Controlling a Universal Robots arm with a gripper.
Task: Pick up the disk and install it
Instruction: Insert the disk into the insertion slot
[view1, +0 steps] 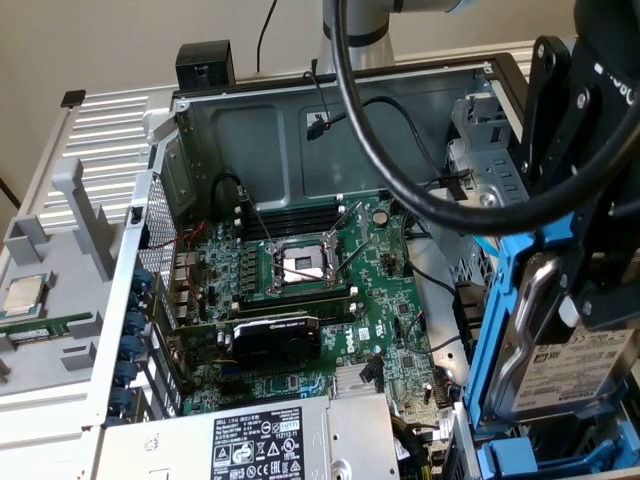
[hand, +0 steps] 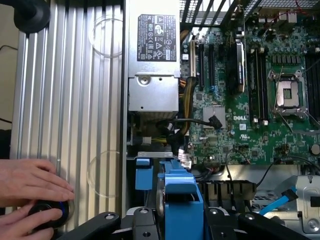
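**A:** Exterior view first. Where is the disk?

**B:** The disk stands on edge at the case's near corner, on the exterior view's right. Its label faces the camera and a blue carrier runs around it. It is at the drive bay, beside the board. I cannot tell whether it touches the bay.

**A:** And the gripper?

**B:** The gripper reaches down from above and is clamped on the disk's upper part. A thick black cable loops across the case.

**A:** Anything else?

**B:** The socket sits at the board's middle. The supply lies along the case's near edge. Outside the case, on the exterior view's left, a chip and a stick lie in a grey tray, well apart from the disk.

**A:** Now the wrist view?

**B:** The disk shows edge-on, its blue carrier squeezed between the black fingers of the gripper. Beyond it lies the board, with the supply just beside.

**A:** Any people?

**B:** Two hands rest on a ribbed metal panel beside the case. They are touching a round black knob.
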